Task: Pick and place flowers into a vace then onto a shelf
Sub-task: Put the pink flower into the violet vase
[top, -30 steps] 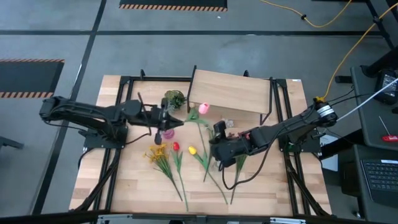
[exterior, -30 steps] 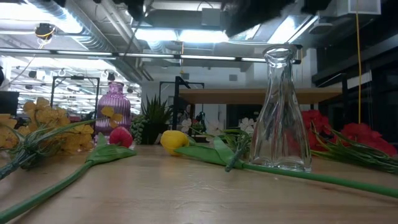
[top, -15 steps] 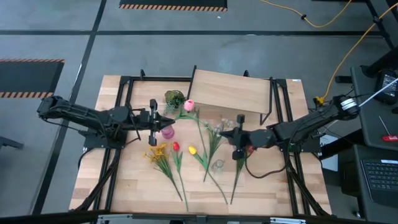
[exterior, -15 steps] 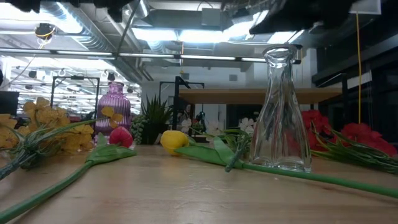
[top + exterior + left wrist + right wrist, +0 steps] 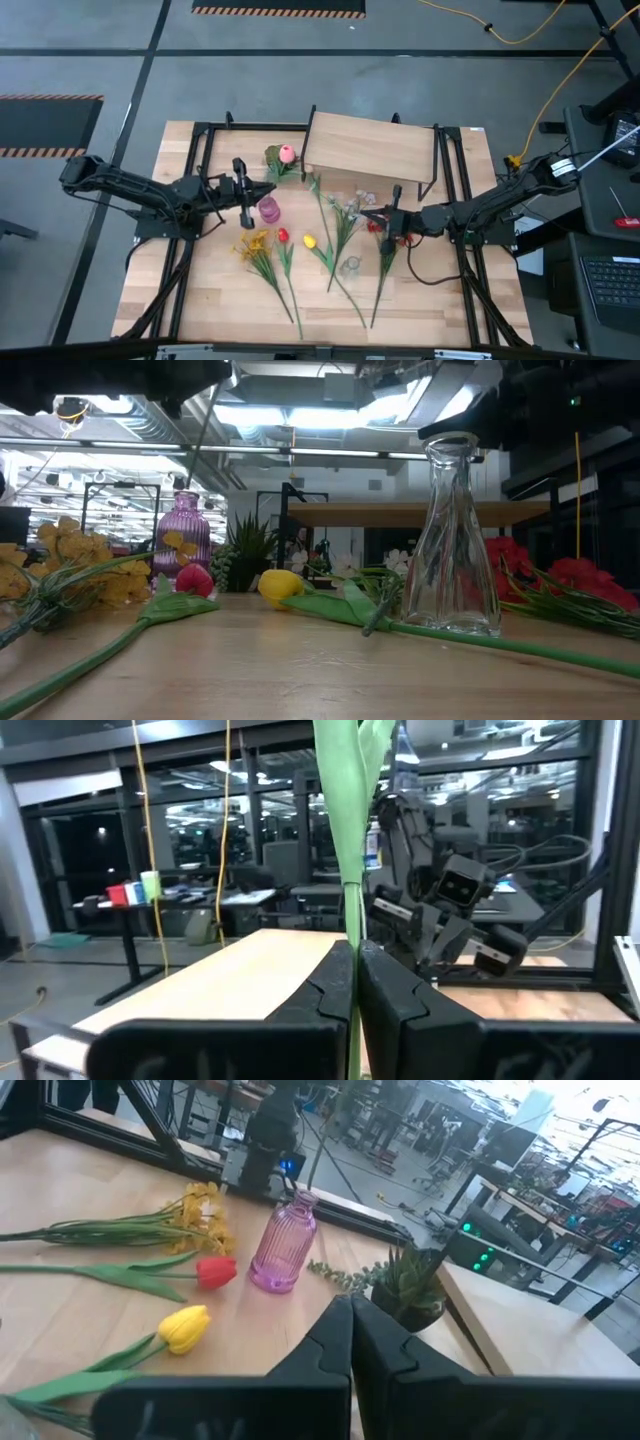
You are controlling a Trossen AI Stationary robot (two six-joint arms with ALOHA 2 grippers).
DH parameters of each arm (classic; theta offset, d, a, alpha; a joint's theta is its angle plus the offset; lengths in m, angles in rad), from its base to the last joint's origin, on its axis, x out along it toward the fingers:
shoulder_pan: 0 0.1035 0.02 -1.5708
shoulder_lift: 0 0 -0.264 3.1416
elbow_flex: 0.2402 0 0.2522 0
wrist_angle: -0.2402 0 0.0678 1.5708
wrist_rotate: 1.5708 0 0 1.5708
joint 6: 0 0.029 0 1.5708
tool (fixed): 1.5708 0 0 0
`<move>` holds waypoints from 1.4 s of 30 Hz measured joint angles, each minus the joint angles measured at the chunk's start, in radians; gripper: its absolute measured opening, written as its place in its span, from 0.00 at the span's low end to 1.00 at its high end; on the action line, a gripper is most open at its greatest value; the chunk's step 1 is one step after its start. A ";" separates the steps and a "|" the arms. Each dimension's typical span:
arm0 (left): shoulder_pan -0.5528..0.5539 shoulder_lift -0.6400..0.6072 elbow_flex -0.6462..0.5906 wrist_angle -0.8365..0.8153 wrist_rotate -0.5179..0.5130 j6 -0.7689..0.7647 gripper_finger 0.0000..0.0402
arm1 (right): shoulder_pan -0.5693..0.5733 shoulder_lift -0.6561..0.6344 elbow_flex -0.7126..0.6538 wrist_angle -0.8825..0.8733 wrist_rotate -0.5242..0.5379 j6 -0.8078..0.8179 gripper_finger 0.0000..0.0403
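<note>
Two vases, purple [image 5: 269, 210], clear [image 5: 455, 540], seemingly empty

No legible text, label, brand, number or sign is found in any view. Hazard-striped floor markings [image 5: 50, 97] are seen in the high view, but no characters are carried on them.

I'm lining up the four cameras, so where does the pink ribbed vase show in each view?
High view: pink ribbed vase stands left of centre, just off the left gripper.
Low view: the vase stands far back on the left.
Left wrist view: not in it.
Right wrist view: the vase stands at centre.
Shared landmark: the yellow tulip lies near the vase.
</note>
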 joint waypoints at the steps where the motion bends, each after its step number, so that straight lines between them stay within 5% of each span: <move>1: 0.004 0.000 0.000 0.001 0.000 -0.001 0.01 | 0.000 0.000 0.000 0.000 0.000 0.001 0.00; 30: 0.014 0.063 0.000 -0.015 -0.059 -0.072 0.01 | 0.000 0.000 0.000 -0.001 0.000 0.002 0.00; 42: 0.013 0.078 -0.001 -0.014 -0.176 -0.056 0.01 | 0.000 0.001 0.000 -0.011 -0.001 0.028 0.00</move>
